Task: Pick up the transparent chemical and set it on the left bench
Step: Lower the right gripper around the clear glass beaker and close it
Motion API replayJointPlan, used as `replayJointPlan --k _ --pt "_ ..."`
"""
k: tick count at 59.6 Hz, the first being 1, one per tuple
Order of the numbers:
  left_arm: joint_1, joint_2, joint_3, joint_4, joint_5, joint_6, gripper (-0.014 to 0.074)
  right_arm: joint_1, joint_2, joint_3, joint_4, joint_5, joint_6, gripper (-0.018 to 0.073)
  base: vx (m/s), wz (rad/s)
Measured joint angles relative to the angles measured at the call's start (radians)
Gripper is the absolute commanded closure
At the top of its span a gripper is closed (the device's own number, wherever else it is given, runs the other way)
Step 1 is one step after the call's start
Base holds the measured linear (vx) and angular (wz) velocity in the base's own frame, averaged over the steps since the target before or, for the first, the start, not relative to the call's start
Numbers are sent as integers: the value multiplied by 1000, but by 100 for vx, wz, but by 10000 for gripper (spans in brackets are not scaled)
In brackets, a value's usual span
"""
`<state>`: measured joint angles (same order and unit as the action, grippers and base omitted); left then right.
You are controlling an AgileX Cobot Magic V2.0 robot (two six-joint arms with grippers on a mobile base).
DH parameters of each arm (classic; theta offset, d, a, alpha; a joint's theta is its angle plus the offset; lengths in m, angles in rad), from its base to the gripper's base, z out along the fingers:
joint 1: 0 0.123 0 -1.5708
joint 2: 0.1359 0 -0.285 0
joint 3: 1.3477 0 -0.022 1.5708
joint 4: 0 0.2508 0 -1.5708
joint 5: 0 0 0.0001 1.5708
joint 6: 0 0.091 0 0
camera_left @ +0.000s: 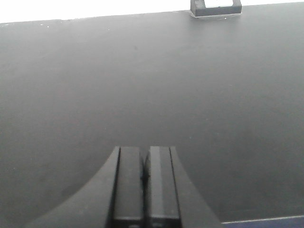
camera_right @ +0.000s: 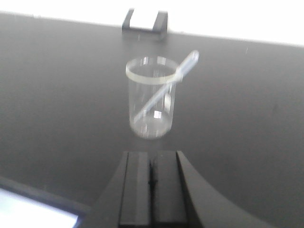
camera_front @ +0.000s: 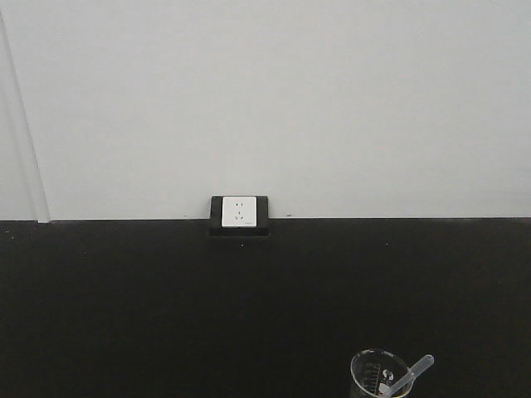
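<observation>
A translucent dropper pipette (camera_right: 172, 83) leans inside a clear glass beaker (camera_right: 151, 97), its bulb end sticking out over the rim to the upper right. In the front view the pipette (camera_front: 411, 375) and the beaker (camera_front: 379, 375) show at the bottom edge, right of centre. My right gripper (camera_right: 152, 155) is shut and empty, just in front of the beaker's base and apart from it. My left gripper (camera_left: 144, 149) is shut and empty over bare black worktop. The left bench with white bins is out of view.
The black worktop (camera_front: 166, 307) runs against a white wall. A white wall socket in a black housing (camera_front: 239, 214) sits at its back edge, also in the right wrist view (camera_right: 144, 23) and the left wrist view (camera_left: 216, 7). A bright patch (camera_right: 28, 211) shows at bottom left.
</observation>
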<state>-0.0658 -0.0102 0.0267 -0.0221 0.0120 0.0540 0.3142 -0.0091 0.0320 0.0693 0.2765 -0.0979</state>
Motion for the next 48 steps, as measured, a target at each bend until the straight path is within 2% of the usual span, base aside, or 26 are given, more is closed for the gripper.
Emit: replayJointPlan --k 27,40,44,48 --pt "0 0 0 0 0 0 600 0 0 0 -8 -277 0 562 0 0" --pt "0 0 0 0 0 0 600 0 0 0 -6 -566 0 562 0 0" --pt "0 0 0 0 0 0 600 0 0 0 17 -643 0 562 0 0" --pt "0 0 0 0 0 0 600 0 -3 -22 105 -660 1 562 0 0"
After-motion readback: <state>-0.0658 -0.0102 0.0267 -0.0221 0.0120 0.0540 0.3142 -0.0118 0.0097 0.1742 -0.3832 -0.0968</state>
